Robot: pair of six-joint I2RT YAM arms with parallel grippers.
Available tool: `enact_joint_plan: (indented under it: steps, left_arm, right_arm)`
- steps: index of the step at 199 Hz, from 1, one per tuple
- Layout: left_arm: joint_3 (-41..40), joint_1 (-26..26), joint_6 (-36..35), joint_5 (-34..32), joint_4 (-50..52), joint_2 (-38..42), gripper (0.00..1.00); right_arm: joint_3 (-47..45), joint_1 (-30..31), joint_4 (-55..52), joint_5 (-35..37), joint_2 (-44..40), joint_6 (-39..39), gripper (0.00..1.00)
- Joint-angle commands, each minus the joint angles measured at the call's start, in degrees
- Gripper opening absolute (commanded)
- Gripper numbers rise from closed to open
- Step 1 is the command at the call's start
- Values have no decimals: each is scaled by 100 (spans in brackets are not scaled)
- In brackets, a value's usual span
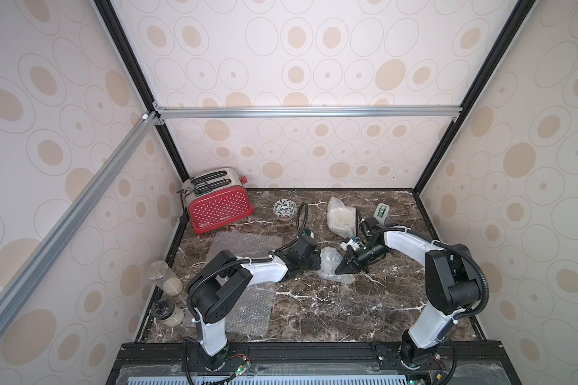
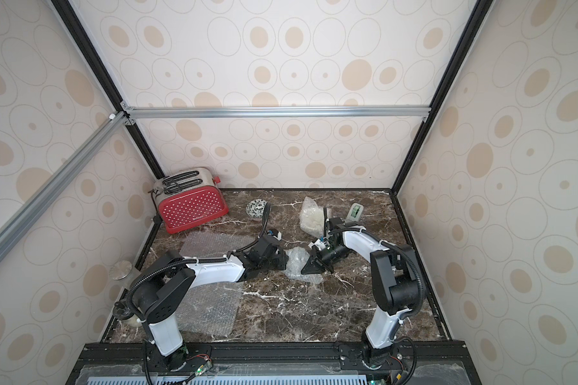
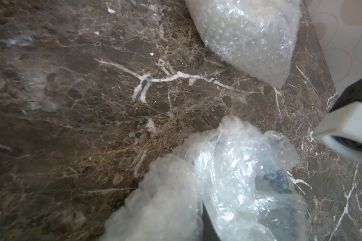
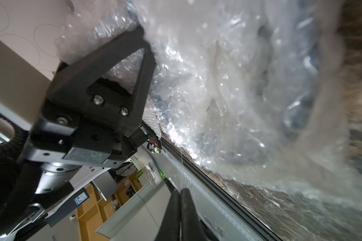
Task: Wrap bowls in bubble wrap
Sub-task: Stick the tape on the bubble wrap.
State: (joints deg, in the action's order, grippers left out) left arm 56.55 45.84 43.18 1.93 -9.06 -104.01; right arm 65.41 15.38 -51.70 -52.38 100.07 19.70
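Mid marble tabletop (image 1: 314,306): bubble wrap bundle (image 1: 331,266), with the blue pattern of a bowl (image 3: 278,181) showing through the plastic. The left gripper (image 1: 317,261) is narrow, pinching a fold of the bundle; the right gripper (image 1: 339,270) is closed and empty, tip at the bundle's opposite side. At the rear, a leaf-pattern bowl (image 1: 284,209) sits bare near the red toaster (image 1: 219,206), and a second wrapped bundle (image 1: 341,216) lies beside the right arm.
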Motion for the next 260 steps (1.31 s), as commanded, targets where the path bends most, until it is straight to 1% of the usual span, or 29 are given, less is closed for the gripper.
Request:
enact_joint_plan:
  steps: [1,25,30,64,123,179,211,260]
  left_arm:
    - [100,-41,-85,-115,-65,187,16]
    - [104,-40,-86,-97,-61,183,16]
    - [103,-41,-86,-97,-61,180,16]
    - [84,-41,-79,-103,-61,205,16]
    - [84,-40,-69,-88,-77,205,16]
    - [87,-36,-48,-68,-108,166,16]
    - [70,-41,-53,-71,-100,193,16]
    - [71,-41,-38,-53,-131,172,16]
  right_arm:
    - [179,36,-324,188,83,-291,7]
    - [288,36,-398,328,130,-311,7]
    - [320,196,-430,350,144,-345,7]
    - [617,269,-606,603,156,-461,7]
    - [1394,316,-1315,1312,149,-812,7]
    - [1389,699,-1451,1637,444,-961,7]
    - [1502,770,-1579,2343,570,-943,7]
    - [1631,800,-1575,2384,431,-951,6]
